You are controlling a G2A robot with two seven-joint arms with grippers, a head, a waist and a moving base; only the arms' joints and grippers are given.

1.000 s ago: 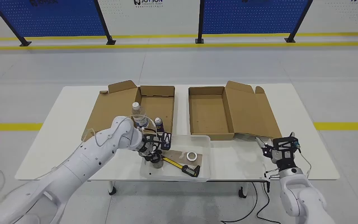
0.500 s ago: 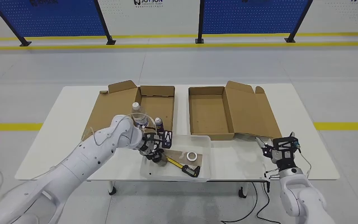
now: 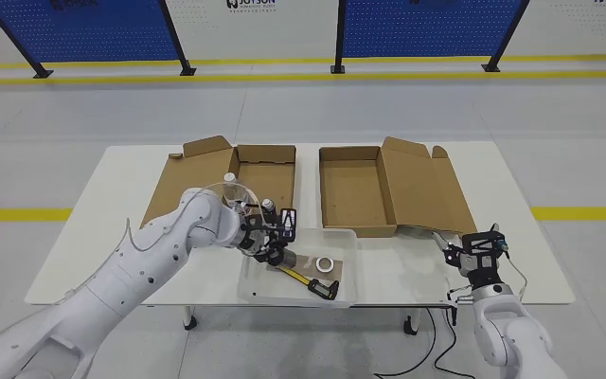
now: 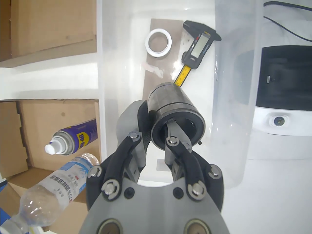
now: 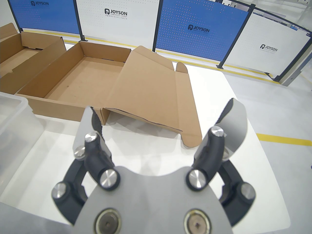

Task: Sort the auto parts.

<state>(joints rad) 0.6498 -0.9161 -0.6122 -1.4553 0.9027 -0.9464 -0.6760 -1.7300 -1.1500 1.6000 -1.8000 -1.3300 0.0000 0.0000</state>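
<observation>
My left gripper [image 4: 158, 122] is shut on a dark metal cylinder [image 4: 175, 103], one finger inside its bore and one against its outer wall. It holds the part above the left end of the clear plastic bin [image 3: 347, 278], as the top view shows at the left gripper [image 3: 275, 248]. A digital caliper [image 4: 198, 47] and a metal ring [image 4: 158, 43] lie in the bin on a brown strip [image 4: 152, 83]. My right gripper [image 5: 160, 120] stands open over bare table near the front right corner, with nothing between its fingers; the top view has the right gripper [image 3: 478, 248] there too.
Two open cardboard boxes sit behind the bin: the left box [image 3: 273, 171] holds a spray can [image 4: 73, 137] and a water bottle [image 4: 56, 188]; the right box [image 3: 355, 194] has nothing inside, its lid flap [image 3: 426, 189] spread out to the right.
The left gripper has risen with the metal cylinder and shifted toward the back and right of the bin's left end, its wrist turning. The right arm has kept still.
</observation>
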